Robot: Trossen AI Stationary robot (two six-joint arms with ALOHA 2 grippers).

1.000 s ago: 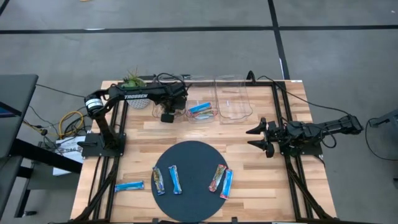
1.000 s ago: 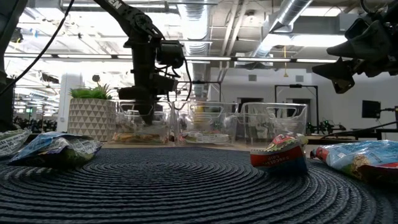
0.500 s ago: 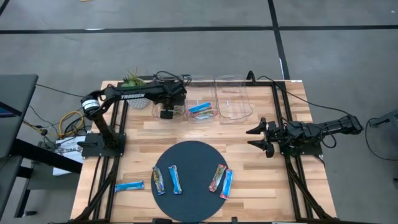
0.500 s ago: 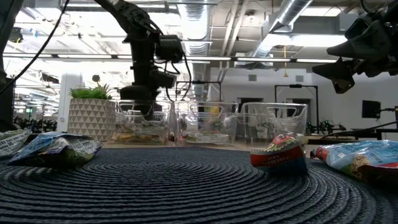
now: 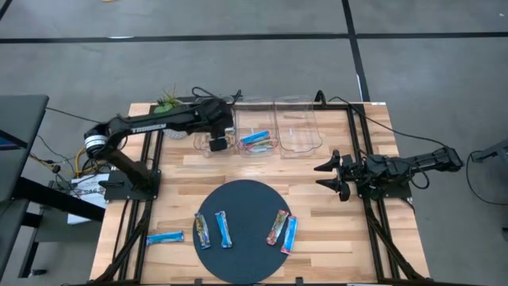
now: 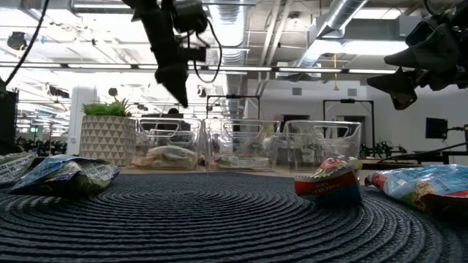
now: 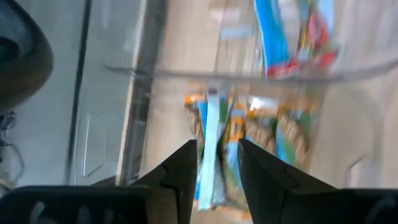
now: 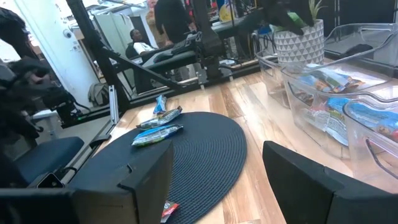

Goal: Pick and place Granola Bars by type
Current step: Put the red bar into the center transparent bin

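Take the round dark mat [image 5: 244,224] as your landmark. Your left pincer [image 5: 216,144] hangs above the leftmost clear bin [image 5: 208,141], on the far side of the mat toward the potted plant [image 5: 167,102]. Its fingers [image 7: 180,171] stand a little apart with nothing between them, and in the left wrist view you look straight down past them onto the multicoloured bars [image 7: 249,134] lying in that bin. In the low view the pincer sits well above the bin rims.

The middle bin [image 5: 255,137], just beyond the mat's far edge, holds blue-wrapped bars [image 5: 255,138]. The right-hand bin [image 5: 297,125] beside it shows no bars that you can make out.

On the mat itself, you have a multicoloured bar [image 5: 203,230] and a blue bar [image 5: 224,229] side by side near its left edge. Another multicoloured bar [image 5: 277,226] lies at its right edge, with a second blue bar [image 5: 290,234] just beside it. A light blue bar [image 5: 165,237] lies on the bare worktop [image 5: 317,222] left of the mat.

Your right pincer [image 5: 326,175] waits to the right of the mat, over the worktop, its fingers spread wide and empty.
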